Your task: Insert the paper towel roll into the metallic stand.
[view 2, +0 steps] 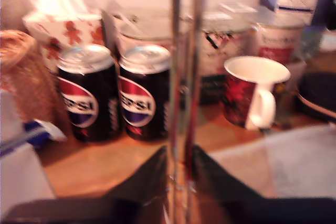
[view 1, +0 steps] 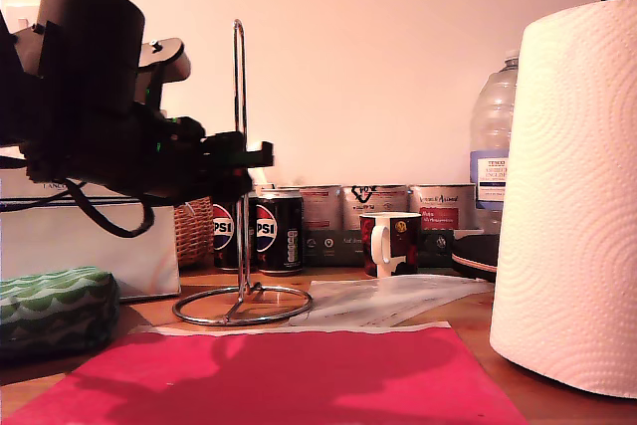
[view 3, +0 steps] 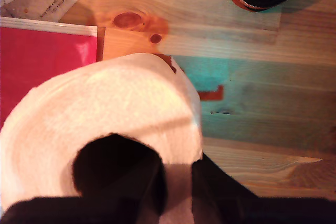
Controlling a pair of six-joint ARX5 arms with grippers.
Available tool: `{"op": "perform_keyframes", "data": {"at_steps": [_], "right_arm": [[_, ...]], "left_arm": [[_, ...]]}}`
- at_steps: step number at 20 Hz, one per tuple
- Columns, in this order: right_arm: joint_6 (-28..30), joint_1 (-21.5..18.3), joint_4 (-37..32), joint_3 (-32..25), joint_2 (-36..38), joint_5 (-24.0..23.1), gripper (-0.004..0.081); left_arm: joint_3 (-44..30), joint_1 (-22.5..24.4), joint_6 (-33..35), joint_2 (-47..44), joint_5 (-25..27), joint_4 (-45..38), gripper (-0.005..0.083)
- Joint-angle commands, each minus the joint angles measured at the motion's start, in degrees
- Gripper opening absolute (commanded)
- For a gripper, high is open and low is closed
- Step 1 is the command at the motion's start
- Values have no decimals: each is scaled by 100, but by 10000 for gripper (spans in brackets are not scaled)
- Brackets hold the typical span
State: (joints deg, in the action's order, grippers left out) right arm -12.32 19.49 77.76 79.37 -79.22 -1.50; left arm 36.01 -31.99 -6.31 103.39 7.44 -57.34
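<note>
Standing behind the metallic stand (view 1: pixel 240 156) in the exterior view were two Pepsi cans (view 1: pixel 277 232), a mug (view 1: pixel 389 243), some tins and a water bottle (view 1: pixel 493 146). My first gripper (view 2: pixel 183 169) had its fingers (view 2: pixel 148 174) closed tight on the stand's upright post, which blocked the middle of the first wrist view; that view alone showed a tissue box (view 2: pixel 65 31) with gingerbread figures. The paper towel roll (view 1: pixel 569 196) stood at the exterior view's right, beside a red mat (view 1: pixel 279 375). Only the second wrist view showed my second gripper (view 3: pixel 178 179) from above, one finger inside the roll's core, one outside, pinching the wall.
</note>
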Motion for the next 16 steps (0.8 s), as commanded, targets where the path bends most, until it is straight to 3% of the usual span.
{"op": "perform_keyframes", "data": {"at_steps": [1,16], "right_arm": [[11,4,-57,-7,-9,-11,-12],[33,4,-146,-7,-9,-13,-12]], "left_arm": [[24,0,74,87,-96,-61,-25],[46,-256,535,-48,-570,-389,-24]]}}
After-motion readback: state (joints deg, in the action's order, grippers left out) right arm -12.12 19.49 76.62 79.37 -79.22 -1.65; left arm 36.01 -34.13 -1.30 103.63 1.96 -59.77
